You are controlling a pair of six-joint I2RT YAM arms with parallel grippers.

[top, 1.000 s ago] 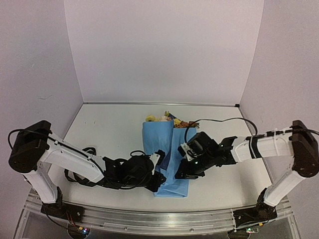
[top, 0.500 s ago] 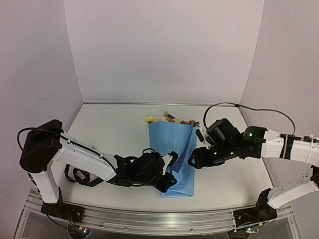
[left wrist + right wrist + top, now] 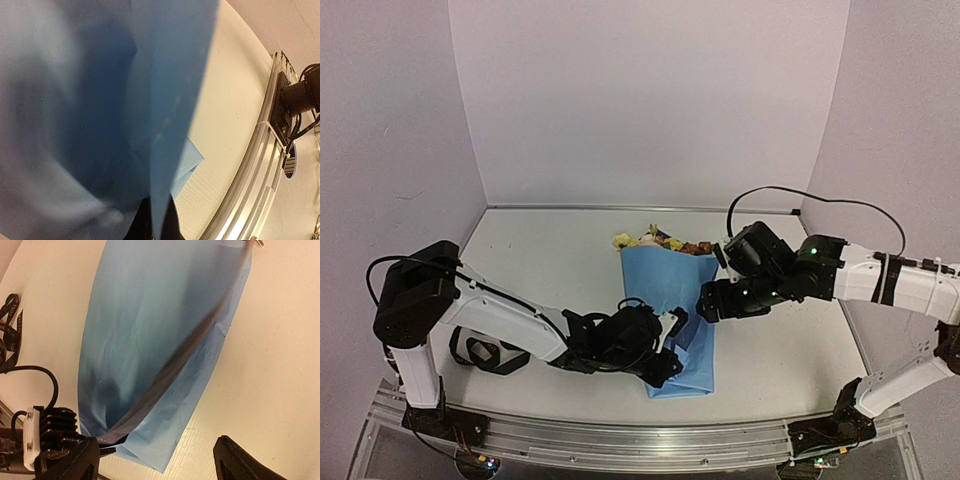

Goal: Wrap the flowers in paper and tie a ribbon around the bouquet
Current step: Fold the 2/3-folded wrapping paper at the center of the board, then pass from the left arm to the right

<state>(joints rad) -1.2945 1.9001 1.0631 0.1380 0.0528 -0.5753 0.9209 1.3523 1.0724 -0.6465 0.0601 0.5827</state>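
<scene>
Two arms reach in from the sides in the top view. The left claw [image 3: 670,347] is pinched shut on the near edge of the blue paper [image 3: 670,285]. The paper lies folded on the table [image 3: 540,260], with the flowers [image 3: 660,241] poking out at its far end. The right claw [image 3: 704,302] hangs over the paper's right edge. From the left wrist, the black fingers [image 3: 142,227] squeeze a fold of paper between them. From the right wrist, the right claw stands wide open and holds nothing. The paper lies under it, and the black ribbon [image 3: 10,325] lies off to one side.
</scene>
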